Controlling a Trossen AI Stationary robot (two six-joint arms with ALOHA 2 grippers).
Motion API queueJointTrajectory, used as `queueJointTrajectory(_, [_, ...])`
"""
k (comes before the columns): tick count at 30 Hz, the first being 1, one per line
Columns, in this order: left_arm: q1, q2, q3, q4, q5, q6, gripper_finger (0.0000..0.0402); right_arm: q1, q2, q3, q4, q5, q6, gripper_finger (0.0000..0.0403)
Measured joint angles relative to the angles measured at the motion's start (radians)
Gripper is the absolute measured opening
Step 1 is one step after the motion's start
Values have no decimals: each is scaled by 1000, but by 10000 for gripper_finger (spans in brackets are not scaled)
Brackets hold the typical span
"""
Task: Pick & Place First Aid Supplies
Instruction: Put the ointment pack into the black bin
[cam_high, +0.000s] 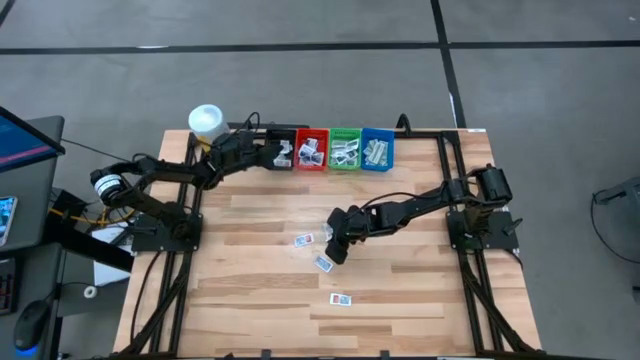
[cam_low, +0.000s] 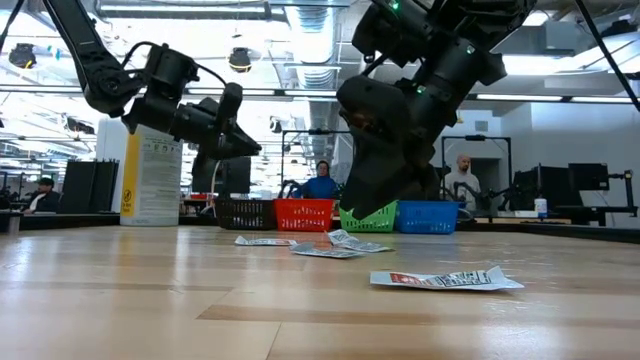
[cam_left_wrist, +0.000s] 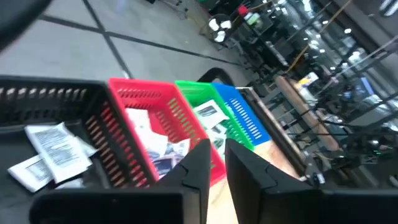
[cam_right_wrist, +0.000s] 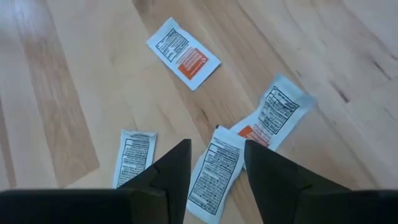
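Observation:
Several first aid supplies, small white packets, lie flat on the wooden table (cam_high: 400, 290): one (cam_right_wrist: 184, 53) with an orange patch, one (cam_right_wrist: 273, 115) beside it, one (cam_right_wrist: 135, 158), and one (cam_right_wrist: 214, 171) between my right gripper's fingers. My right gripper (cam_right_wrist: 214, 168) hovers open just above that packet, at the table's middle (cam_high: 335, 240). My left gripper (cam_left_wrist: 217, 168) stands slightly open and empty over the black bin (cam_left_wrist: 56, 99) at the far edge, next to the red bin (cam_left_wrist: 143, 106). White packets (cam_left_wrist: 53, 149) lie in the black bin.
Red (cam_high: 311, 150), green (cam_high: 345, 150) and blue (cam_high: 377, 150) bins holding packets stand in a row along the far edge. A white tub with a yellow stripe and a white lid (cam_high: 205, 122) stands at the far left corner. One more packet (cam_high: 341, 299) lies toward the near edge.

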Motion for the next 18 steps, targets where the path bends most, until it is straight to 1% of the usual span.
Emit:
queueJointTrajectory(3, [0,0,0,-43,-20,2,63,0,0,0,-1,0,0,146])
queueJointTrajectory(7, [-5,0,0,-101,-23,2,79,0,0,0,-16,-13,-10,144])
queueJointTrajectory(10, [-25,0,0,-112,8,-2,82,0,-26,-1,-63,-19,-50,138])
queueJointTrajectory(14, [-89,0,0,-110,66,20,82,9,-126,-1,-116,-27,-134,133])
queueJointTrajectory(18, [-205,0,0,-110,79,122,82,52,-216,0,-128,-50,-166,133])
